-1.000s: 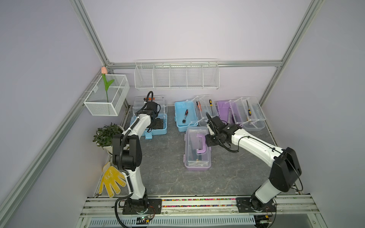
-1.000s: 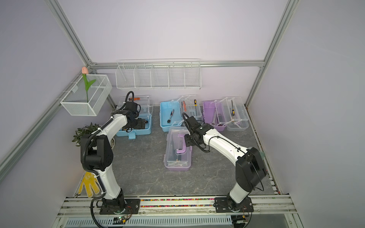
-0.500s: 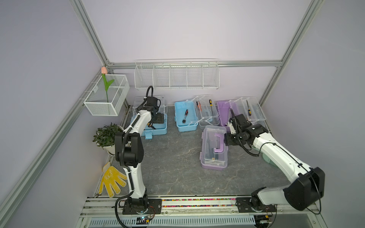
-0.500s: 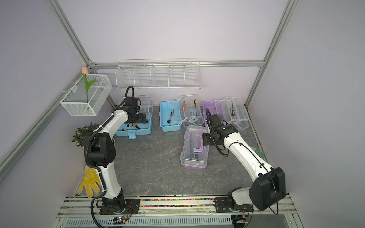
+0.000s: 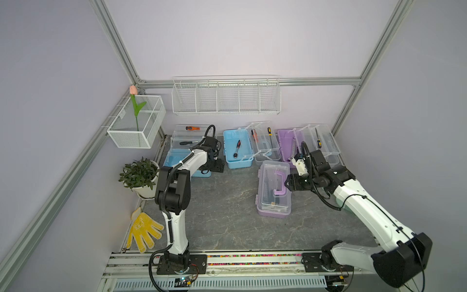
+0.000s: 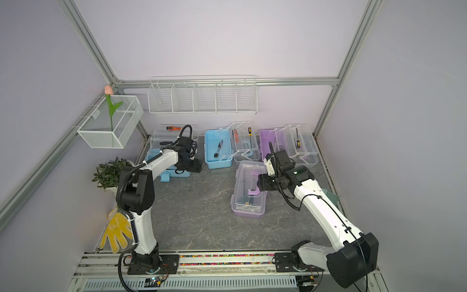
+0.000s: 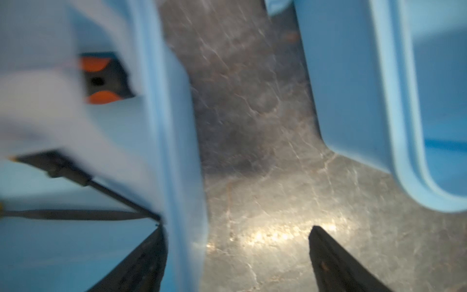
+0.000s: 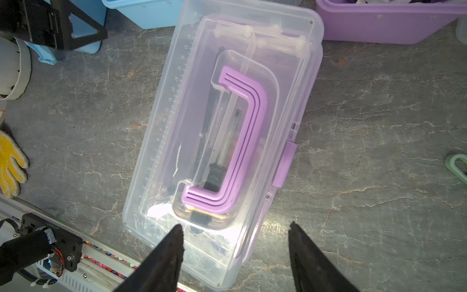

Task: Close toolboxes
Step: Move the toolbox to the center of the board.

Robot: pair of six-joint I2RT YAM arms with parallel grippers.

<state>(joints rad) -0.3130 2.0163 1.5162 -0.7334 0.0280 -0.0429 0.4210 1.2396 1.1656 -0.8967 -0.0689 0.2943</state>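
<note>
The closed purple box [image 5: 274, 202] has slid rightward across the table [image 5: 227, 222] since a second ago, and the right arm has swung out with it. The left gripper [image 5: 216, 166] has shifted from over the left blue box [image 5: 174, 158] to that box's right-hand side.

In both top views the closed box sits mid-table, lid down. Behind it is a back row of three open boxes: the left blue box, the middle blue box [image 5: 237, 151] and the open purple box [image 5: 285, 141]. The right gripper [image 5: 286, 182] is at the closed box's right side, next to its handle [image 5: 278, 182]; from above its jaws are hard to read.

The right wrist view shows them apart and holding nothing. One fingertip [image 8: 174, 242] is over the end of the lid and the other is over the table beside it. That view also shows the purple latch [image 8: 285, 164] on the box's long side, which the gripper hides from above.

The blurred left wrist view shows what the arm covers from above. The left gripper's jaws are spread wide, one finger [image 7: 141, 265] inside the left blue box's wall, the other over bare table between the two blue boxes. They are clamped on nothing.
</note>
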